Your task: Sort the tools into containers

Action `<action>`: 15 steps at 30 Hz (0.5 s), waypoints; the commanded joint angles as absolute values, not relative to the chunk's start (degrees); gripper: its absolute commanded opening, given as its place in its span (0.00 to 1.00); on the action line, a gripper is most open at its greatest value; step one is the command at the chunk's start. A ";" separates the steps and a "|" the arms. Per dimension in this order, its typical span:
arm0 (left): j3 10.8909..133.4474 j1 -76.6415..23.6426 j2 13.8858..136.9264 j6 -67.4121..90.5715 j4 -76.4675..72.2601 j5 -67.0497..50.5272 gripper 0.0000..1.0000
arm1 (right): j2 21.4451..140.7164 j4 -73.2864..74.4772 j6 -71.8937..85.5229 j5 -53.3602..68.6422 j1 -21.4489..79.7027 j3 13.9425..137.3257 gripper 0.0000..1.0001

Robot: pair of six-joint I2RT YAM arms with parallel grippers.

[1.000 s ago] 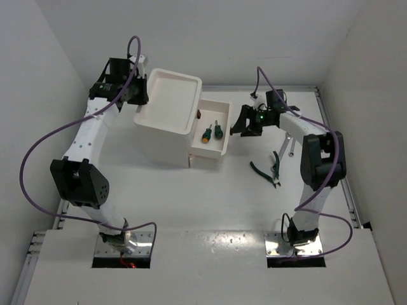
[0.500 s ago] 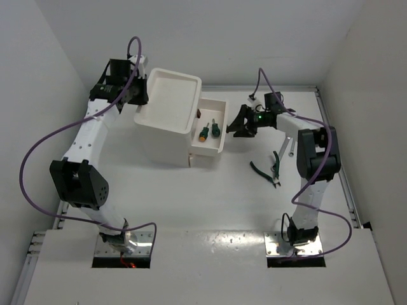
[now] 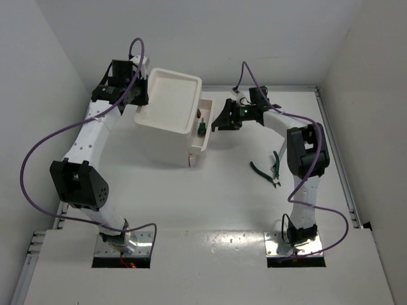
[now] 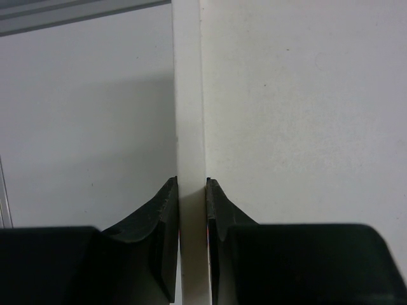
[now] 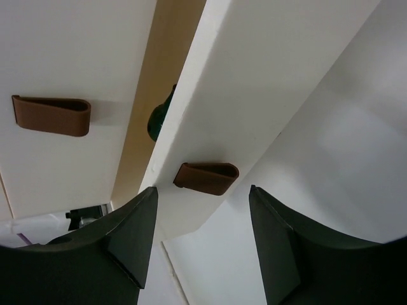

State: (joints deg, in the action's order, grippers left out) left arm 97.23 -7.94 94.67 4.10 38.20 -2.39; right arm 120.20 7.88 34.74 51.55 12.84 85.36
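drawer unit: 1 | open drawer: 1 | brown drawer handles: 2 | green-handled pliers: 1 | green-handled tool in drawer: 1 | robot arms: 2

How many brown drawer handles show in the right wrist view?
2. The upper-left handle sits on a neighbouring drawer front; the lower handle is on the partly open drawer, just ahead of the right gripper. More may be out of frame.

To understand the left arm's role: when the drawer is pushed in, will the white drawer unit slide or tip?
Probably slide: the drawer unit looks like thin, light plastic on a smooth table. The drawer sits below another one, so pushing it is less likely to tip the unit. The left gripper, shut on the rim, likely steadies it.
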 commanded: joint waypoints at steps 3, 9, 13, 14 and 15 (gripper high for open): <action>94.31 -12.04 97.12 2.99 43.59 -8.09 0.00 | 123.39 5.10 35.33 53.00 15.73 89.21 0.59; 93.78 -12.04 97.12 2.99 43.59 -8.61 0.00 | 126.29 3.87 35.85 53.53 17.57 91.49 0.59; 93.78 -12.04 97.12 2.99 43.59 -8.61 0.00 | 127.79 2.64 36.38 54.05 18.72 93.51 0.59; 93.26 -12.04 97.12 2.99 43.59 -8.61 0.00 | 128.40 2.64 36.39 54.05 18.72 94.56 0.59; 93.25 -12.04 97.12 2.99 43.59 -8.61 0.00 | 128.41 2.03 37.00 54.05 18.72 94.57 0.59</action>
State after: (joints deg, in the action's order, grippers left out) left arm 96.71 -8.19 94.48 3.88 37.56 -1.89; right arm 128.29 6.17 35.62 52.58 17.30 90.72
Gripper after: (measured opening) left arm 0.236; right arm 0.598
